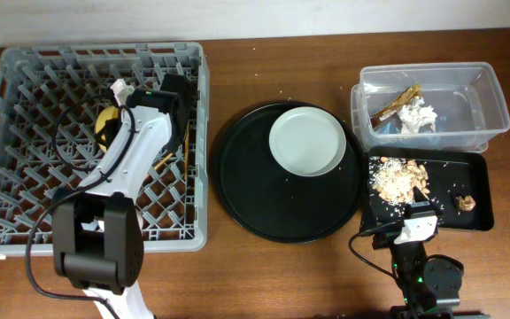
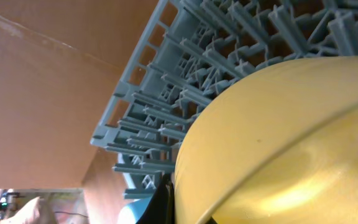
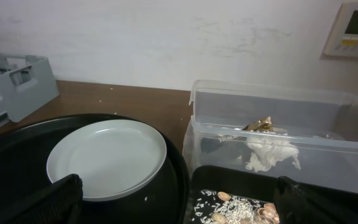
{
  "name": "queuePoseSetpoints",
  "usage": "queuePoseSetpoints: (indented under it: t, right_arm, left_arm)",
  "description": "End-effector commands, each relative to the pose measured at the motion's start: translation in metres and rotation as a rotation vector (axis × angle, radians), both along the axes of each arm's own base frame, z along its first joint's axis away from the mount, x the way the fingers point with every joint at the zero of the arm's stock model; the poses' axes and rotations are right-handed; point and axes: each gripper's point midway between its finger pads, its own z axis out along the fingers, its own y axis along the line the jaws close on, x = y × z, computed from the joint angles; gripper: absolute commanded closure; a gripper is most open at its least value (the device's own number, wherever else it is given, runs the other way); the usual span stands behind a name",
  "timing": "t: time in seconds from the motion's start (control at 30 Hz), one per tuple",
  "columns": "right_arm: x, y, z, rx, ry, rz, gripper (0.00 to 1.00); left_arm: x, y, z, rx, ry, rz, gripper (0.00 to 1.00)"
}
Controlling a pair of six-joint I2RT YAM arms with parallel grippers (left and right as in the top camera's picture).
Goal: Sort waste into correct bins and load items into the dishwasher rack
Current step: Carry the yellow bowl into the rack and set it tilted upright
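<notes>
Over the rack's (image 1: 25, 177) back middle, the left gripper (image 1: 113, 106) crowds the yellow bowl (image 2: 272, 143), seemingly standing it between pegs, its grip impossible to tell, while the right gripper (image 3: 179, 194) idles wide well right.

A yellow bowl (image 1: 106, 124) stands among the grey rack's (image 1: 25, 177) pegs at left; pale plate (image 1: 306, 140) flat, centre; napkin (image 1: 417, 115) inside clear tub (image 1: 494, 106), far right.

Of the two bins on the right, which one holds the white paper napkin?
The clear plastic tub, at the back. The napkin lies inside it beside a brown strip, while the shallow black tray in front holds food crumbs.
</notes>
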Motion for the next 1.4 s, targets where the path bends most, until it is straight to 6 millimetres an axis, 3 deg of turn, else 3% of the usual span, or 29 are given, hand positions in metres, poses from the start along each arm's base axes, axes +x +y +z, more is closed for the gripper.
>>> queuePoseSetpoints:
  t: [0.0, 0.13, 0.2, 0.23, 0.27, 0.33, 0.53, 0.6, 0.73, 0.87, 0.93, 1.03, 1.1, 1.2, 1.3, 1.37]
  right_arm:
    - [0.000, -0.001, -0.002, 0.012, 0.003, -0.003, 0.02]
    - [0.000, -0.001, -0.002, 0.012, 0.003, -0.003, 0.02]
    - [0.000, -0.001, -0.002, 0.012, 0.003, -0.003, 0.02]
    - [0.000, -0.001, -0.002, 0.012, 0.003, -0.003, 0.02]
    - [0.000, -0.001, -0.002, 0.012, 0.003, -0.003, 0.01]
    - [0.000, -0.001, -0.002, 0.012, 0.003, -0.003, 0.02]
    - [0.000, -0.001, -0.002, 0.012, 0.003, -0.003, 0.02]
    - [0.000, -0.001, -0.002, 0.012, 0.003, -0.003, 0.02]
    - [0.000, -0.001, -0.002, 0.012, 0.003, -0.003, 0.02]
    - [0.000, -0.001, -0.002, 0.012, 0.003, -0.003, 0.02]
    - [0.000, -0.001, -0.002, 0.012, 0.003, -0.003, 0.02]
    - [0.000, -0.001, -0.002, 0.012, 0.003, -0.003, 0.01]
    - [0.000, -0.001, -0.002, 0.012, 0.003, -0.003, 0.02]
    - [0.000, -0.001, -0.002, 0.012, 0.002, -0.003, 0.02]
    - [0.000, -0.001, -0.002, 0.012, 0.003, -0.003, 0.01]
    - [0.000, -0.001, -0.002, 0.012, 0.003, -0.003, 0.02]
  left_arm:
    - [-0.019, -0.024, -0.037, -0.196, 0.141, -0.019, 1.00]
    - [-0.025, -0.031, -0.016, -0.246, 0.093, -0.037, 0.87]
    - [-0.028, -0.029, -0.010, -0.244, 0.092, -0.033, 0.93]
    - [-0.027, -0.020, 0.005, -0.230, 0.047, -0.019, 1.00]
    - [-0.026, -0.006, 0.025, -0.165, -0.011, -0.004, 1.00]
    - [-0.020, 0.015, 0.045, -0.043, -0.081, 0.024, 1.00]
    - [-0.018, 0.061, 0.046, 0.019, -0.141, 0.141, 1.00]
    - [-0.016, 0.059, 0.037, -0.006, -0.124, 0.140, 1.00]
    - [-0.011, 0.052, -0.009, -0.054, 0.006, 0.134, 0.99]
    - [-0.011, 0.040, -0.015, -0.054, 0.051, 0.103, 0.98]
    - [-0.010, 0.027, -0.015, -0.055, 0.064, 0.068, 0.92]
    - [-0.007, -0.002, -0.015, -0.048, 0.087, -0.009, 0.74]
    - [-0.008, -0.011, -0.015, -0.043, 0.104, -0.031, 0.65]
    - [-0.010, -0.009, -0.013, -0.039, 0.115, -0.029, 0.66]
    - [-0.012, -0.009, -0.013, -0.037, 0.129, -0.029, 0.90]
    - [-0.013, -0.009, -0.012, -0.043, 0.124, -0.025, 0.93]
